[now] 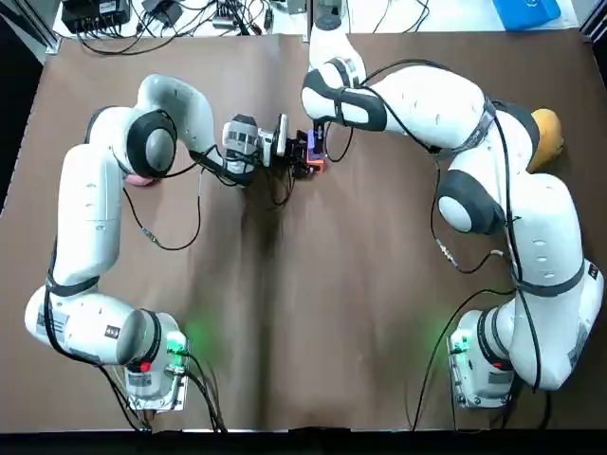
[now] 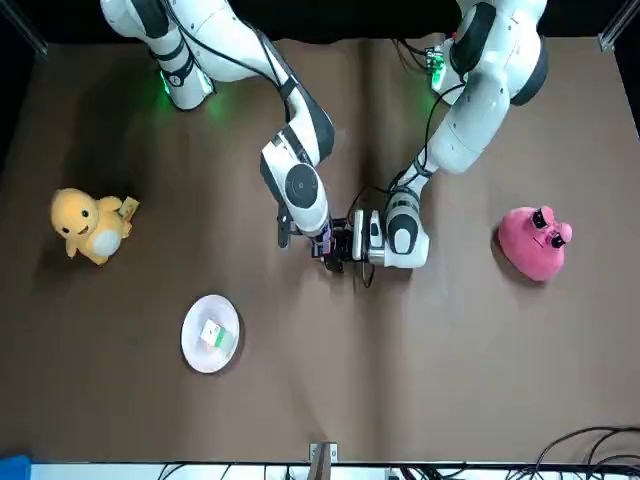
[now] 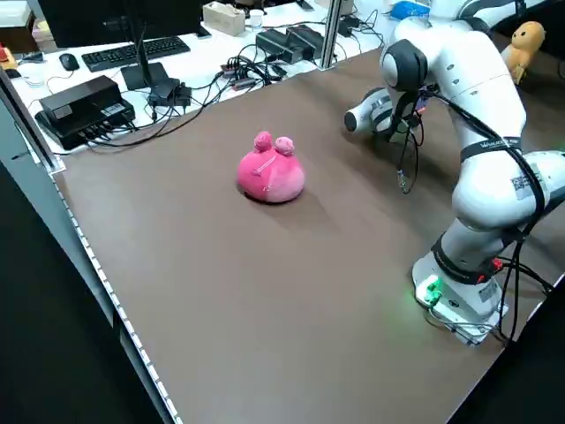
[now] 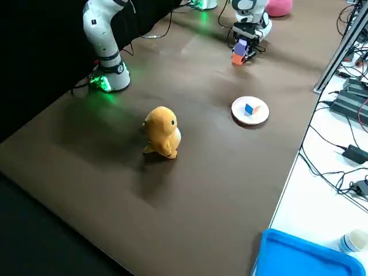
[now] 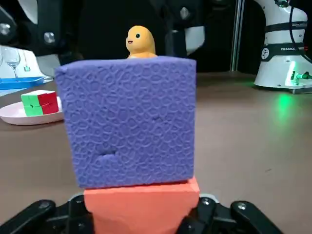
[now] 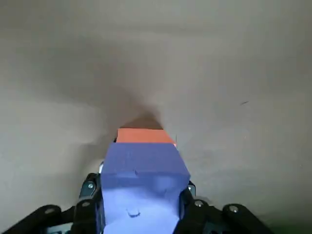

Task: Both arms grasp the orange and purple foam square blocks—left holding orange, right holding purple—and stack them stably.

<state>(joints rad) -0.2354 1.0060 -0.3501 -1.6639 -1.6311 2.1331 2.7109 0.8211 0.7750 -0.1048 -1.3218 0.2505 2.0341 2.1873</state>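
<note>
purple block [image 5: 129, 122] sits on top of orange block [image 5: 141, 209], faces touching, purple slightly skewed against the orange. stack is mid-table [image 1: 285, 313], on the half far from the arm bases. left gripper [image 1: 303, 159] comes in sideways, fingers clamped on orange. right gripper [image 6: 139, 214] points down from above, pinching purple on two sides. can't tell if orange rests on the tabletop or hangs just over it. pink plush [image 2: 535, 243] well off on the left arm's side; yellow duck toy [image 2: 90, 226] and plate [image 2: 192, 325] on the right arm's side.
</note>
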